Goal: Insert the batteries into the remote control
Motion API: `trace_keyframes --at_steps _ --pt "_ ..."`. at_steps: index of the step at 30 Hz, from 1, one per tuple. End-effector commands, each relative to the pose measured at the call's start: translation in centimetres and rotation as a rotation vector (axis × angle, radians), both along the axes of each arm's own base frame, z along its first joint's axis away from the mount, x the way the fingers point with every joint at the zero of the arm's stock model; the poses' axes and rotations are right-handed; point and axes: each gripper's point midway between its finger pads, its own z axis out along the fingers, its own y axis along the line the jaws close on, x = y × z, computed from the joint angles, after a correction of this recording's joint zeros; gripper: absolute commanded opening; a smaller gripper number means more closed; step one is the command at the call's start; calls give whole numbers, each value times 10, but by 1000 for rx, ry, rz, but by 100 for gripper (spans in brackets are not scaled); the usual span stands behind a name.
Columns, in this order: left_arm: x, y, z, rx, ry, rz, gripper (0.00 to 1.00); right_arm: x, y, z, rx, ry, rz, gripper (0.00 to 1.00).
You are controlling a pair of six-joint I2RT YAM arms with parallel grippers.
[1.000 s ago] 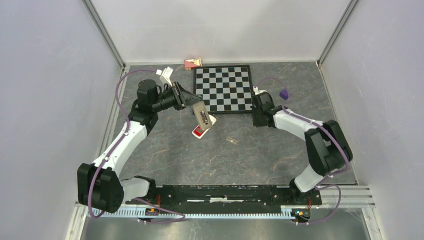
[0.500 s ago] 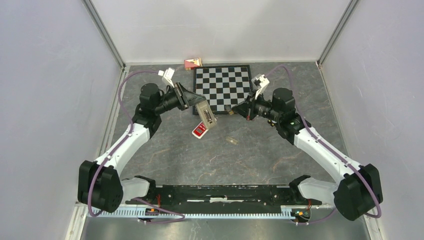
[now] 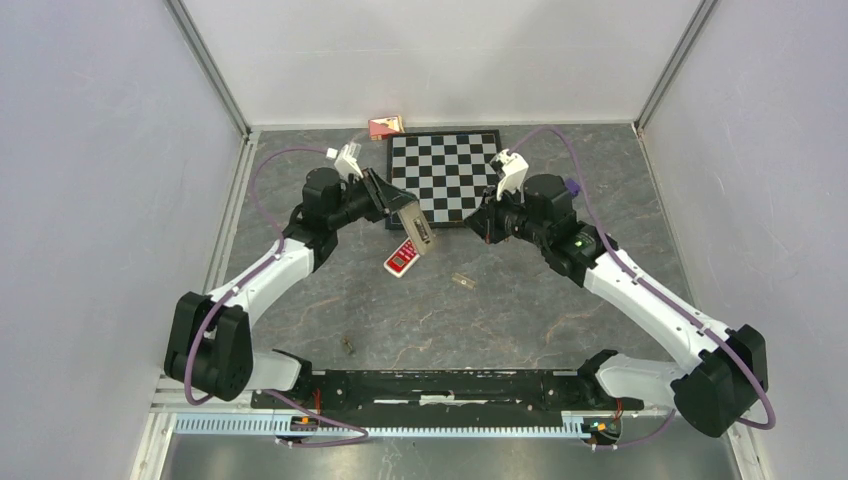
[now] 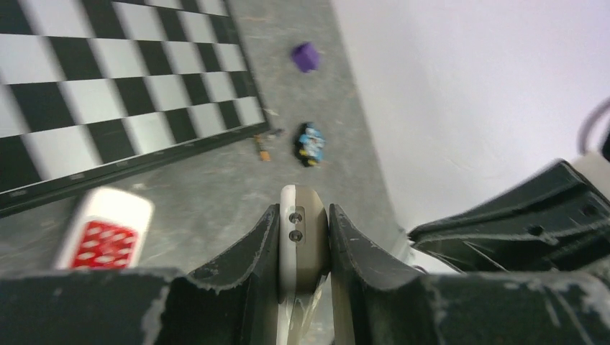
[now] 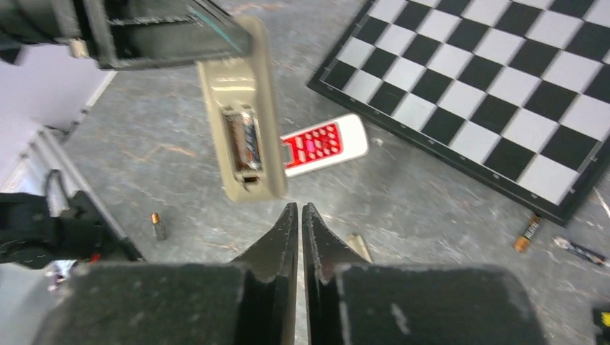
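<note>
— Where is the beige remote?
— Up off the table, pinched at one end between the fingers of the left gripper. Its back is turned toward the right arm.
— Is anything loaded in it?
— The battery bay is uncovered, and one battery sits inside.
— And the other arm?
— The right gripper has its fingers pressed together with nothing between them. It points at the free end of the held remote, close to it but apart.
— Any spares around?
— A loose battery lies on the table toward the left arm's side. Another battery lies just beside the edge of the chessboard. A red-and-white remote lies face up on the table, below the held one.
</note>
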Motion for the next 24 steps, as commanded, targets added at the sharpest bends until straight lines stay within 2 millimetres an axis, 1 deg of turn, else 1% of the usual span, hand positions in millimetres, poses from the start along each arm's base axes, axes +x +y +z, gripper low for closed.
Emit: trace_keyframes --at_steps 1,3,4,7,9,11,15,17,18,19,20,22,24 --pt "21 47 -24 232 -20 187 2 3 -12 -42 -102 49 -87 15" --pt "18 58 -35 284 3 201 2 0 -9 -55 -121 73 -70 27" --pt "14 63 -40 305 18 209 2 -3 -4 -58 -128 65 -37 31" --pt "5 75 -46 344 32 234 2 -7 -1 -69 -170 41 -16 42" --pt "3 85 -49 365 53 267 2 -11 1 -75 -177 26 10 45" --pt "2 97 -51 380 83 315 2 -18 8 -79 -173 1 60 46" --pt "3 119 -51 403 128 402 2 -39 30 -88 -176 -69 193 45" --pt "3 130 -48 421 151 436 2 -54 49 -86 -146 -134 286 44" --pt "4 135 -44 432 154 460 2 -62 59 -85 -133 -165 331 44" --pt "3 142 -43 450 166 486 2 -72 72 -82 -110 -206 381 45" --pt "1 151 -39 474 172 521 2 -84 85 -81 -94 -241 437 45" --pt "-3 173 -30 533 182 616 2 -100 110 -75 -55 -321 513 45" --pt "-7 192 -19 592 180 689 2 -114 136 -74 -15 -376 578 49"
